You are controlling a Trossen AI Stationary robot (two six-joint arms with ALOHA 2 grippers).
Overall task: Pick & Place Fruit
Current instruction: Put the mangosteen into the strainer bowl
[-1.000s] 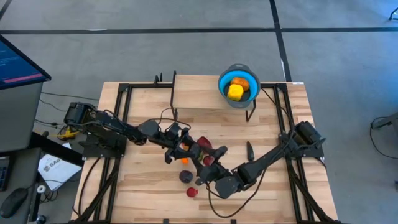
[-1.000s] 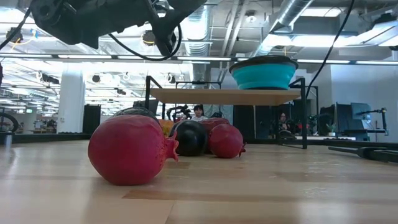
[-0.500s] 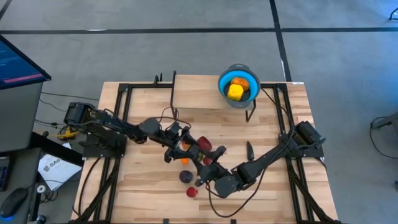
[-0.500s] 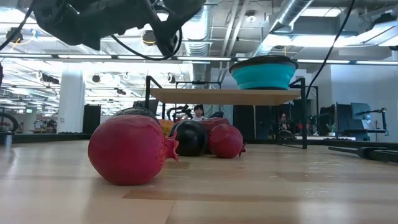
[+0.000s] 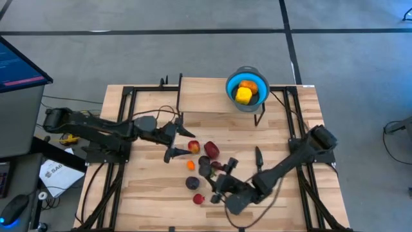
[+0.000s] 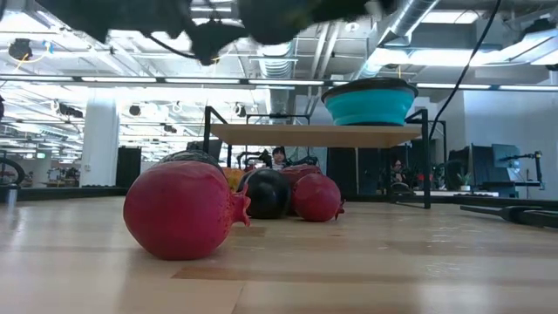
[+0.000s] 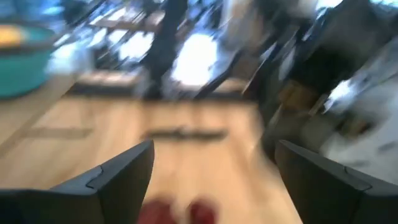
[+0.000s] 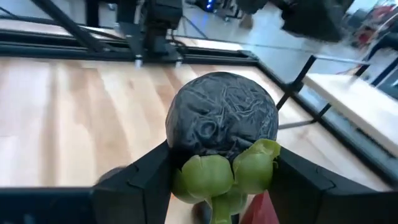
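While our right gripper (image 8: 217, 180) squeezes a dark purple fruit (image 8: 222, 127) to carry it, our left gripper (image 5: 172, 143) waits open. Other fruit (image 5: 193, 147) lies just beside it, and the blue bowl (image 5: 230, 94) sits toward one o'clock.

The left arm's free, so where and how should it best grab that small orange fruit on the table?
Probably from straight above, the open left gripper closing across the middle of the small orange fruit: it is round, shows no stem, and sits apart from the red fruit beside it.
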